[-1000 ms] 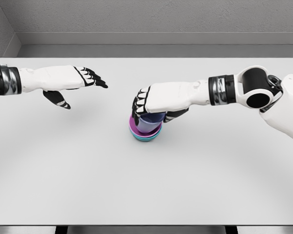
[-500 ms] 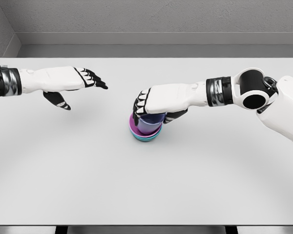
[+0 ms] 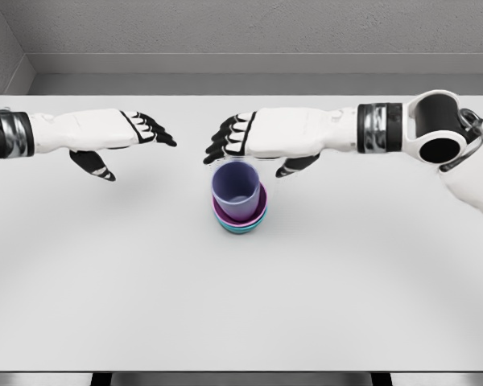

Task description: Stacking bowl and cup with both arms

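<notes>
A lavender cup (image 3: pixel 237 191) stands upright inside a magenta bowl (image 3: pixel 259 211), which is nested in a teal bowl (image 3: pixel 243 228) at the table's middle. My right hand (image 3: pixel 245 143) hovers just above and behind the cup, fingers spread and holding nothing. My left hand (image 3: pixel 137 135) floats over the left part of the table, well apart from the stack, with its fingers extended and empty.
The white table (image 3: pixel 241 305) stretches wide around the stack. A grey wall (image 3: pixel 241 36) rises behind its far edge. The right arm's elbow (image 3: pixel 439 133) sits over the table's right side.
My right hand has let go of the cup and lifted up and back, opening its fingers. The cup stays in the bowls. The left hand has not moved.
</notes>
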### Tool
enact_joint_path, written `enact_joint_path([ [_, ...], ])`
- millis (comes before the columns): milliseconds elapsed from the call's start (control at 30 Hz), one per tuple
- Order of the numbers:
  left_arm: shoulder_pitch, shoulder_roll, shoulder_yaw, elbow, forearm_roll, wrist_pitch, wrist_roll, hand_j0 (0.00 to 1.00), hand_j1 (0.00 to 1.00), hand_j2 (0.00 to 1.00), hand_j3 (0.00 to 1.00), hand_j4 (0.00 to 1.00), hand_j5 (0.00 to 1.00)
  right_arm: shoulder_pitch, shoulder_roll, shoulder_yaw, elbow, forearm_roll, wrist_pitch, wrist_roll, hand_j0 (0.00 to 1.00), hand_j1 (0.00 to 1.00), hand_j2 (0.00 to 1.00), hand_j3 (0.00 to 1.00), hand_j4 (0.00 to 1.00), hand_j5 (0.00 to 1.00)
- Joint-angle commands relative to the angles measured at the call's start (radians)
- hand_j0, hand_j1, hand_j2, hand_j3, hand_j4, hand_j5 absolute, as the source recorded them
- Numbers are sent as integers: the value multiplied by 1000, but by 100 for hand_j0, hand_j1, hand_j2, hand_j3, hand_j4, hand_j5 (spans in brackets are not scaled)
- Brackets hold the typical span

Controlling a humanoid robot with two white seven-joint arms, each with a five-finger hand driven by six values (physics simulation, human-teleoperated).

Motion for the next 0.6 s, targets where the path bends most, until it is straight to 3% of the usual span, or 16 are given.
enact_joint_path([
  [0,0,1,1,0,7,2,0,100,100,100,100,100,100,2,-23,-110,-28,-52,3,-1,100,100,100,100,100,100],
  [67,-2,6,4,3,5,2,0,100,100,100,100,100,100,32,-55,-140,-12,-75,3,-1,100,100,100,100,100,100],
  [100,-3,7,11,11,4,2,0,100,100,100,100,100,100,67,-71,-138,48,-75,3,-1,100,100,100,100,100,100],
  [200,0,9,26,12,4,2,0,100,100,100,100,100,100,103,-80,-152,353,-77,3,-1,100,100,100,100,100,100],
  [233,2,27,27,25,5,2,2,100,100,100,100,100,100,110,-81,-157,392,-77,3,-1,100,100,100,100,100,100],
  [267,-3,73,41,51,5,2,2,100,100,100,100,100,100,112,-92,-166,392,-77,3,-1,100,100,100,100,100,100],
  [400,25,69,54,54,8,2,2,100,100,100,100,100,100,123,-97,-198,384,-77,3,-1,100,100,100,100,100,100],
  [467,26,84,73,107,17,2,5,100,100,100,100,100,100,123,-106,-198,378,-77,3,-1,100,100,100,100,100,100],
  [500,37,67,70,65,16,2,4,100,100,100,100,100,100,123,-107,-198,378,-77,3,-1,100,100,100,100,100,100],
  [567,40,66,70,58,14,2,2,100,100,100,100,100,100,123,-111,-198,377,-75,3,-1,100,100,100,100,100,100],
])
